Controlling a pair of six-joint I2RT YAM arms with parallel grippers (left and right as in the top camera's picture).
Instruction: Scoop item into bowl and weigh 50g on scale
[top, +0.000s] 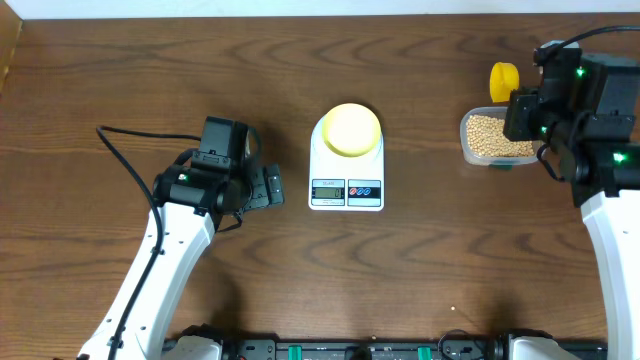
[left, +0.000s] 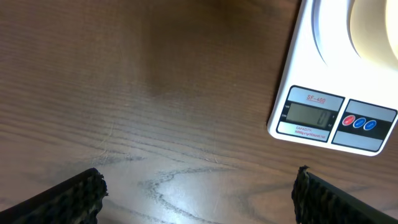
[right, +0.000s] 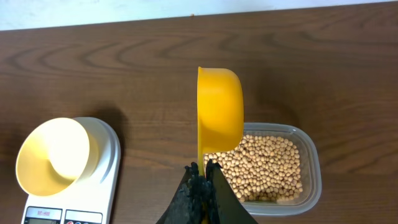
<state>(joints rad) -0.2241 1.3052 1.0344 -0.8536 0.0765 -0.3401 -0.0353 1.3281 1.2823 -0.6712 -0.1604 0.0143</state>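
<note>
From above, I see the scale (top: 346, 165) at the middle of the desk (top: 120, 60) with the pale bowl (top: 351, 129) sitting on its platform. My left tool (top: 274, 188) rests just left of the scale, pointed at it. Over on the right, the beans (top: 488, 135) lie in a clear tub (top: 467, 152), and my right tool (top: 519, 103) hangs over the tub's far side, with the yellow spoon (top: 503, 77) poking out beyond it.

On the left wrist view, the two ribbed fingers (left: 74, 198) stand wide apart with nothing between them, only bare desk. The scale's display and three buttons sit ahead to the right.

On the right wrist view, the right tool is pinched tight on the spoon's handle. The spoon is turned on its side, raised over the back edge of the tub. I cannot tell whether it touches the beans. The bowl on the scale is well off to the left.
</note>
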